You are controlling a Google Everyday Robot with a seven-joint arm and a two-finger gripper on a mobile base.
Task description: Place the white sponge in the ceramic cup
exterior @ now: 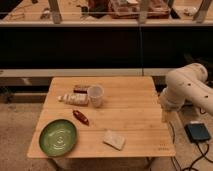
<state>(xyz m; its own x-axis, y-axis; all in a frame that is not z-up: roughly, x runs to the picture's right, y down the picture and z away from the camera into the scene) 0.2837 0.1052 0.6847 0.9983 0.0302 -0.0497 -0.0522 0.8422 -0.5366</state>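
White sponge, ceramic cup, tool at wooden counter.
Sponge lies flat near front edge, right of green plate; cup upright, well apart behind it. Tool at counter's right edge, apart from both; whether released or clenched cannot be told.

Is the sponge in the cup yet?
Out. The white sponge lies flat on the table, apart from the ceramic cup; the claw hangs by the table's right edge.

- The white arm bends in from the right, its thick joints just off the tabletop's right edge.
- The claw points downward beside that edge, about midway along it.
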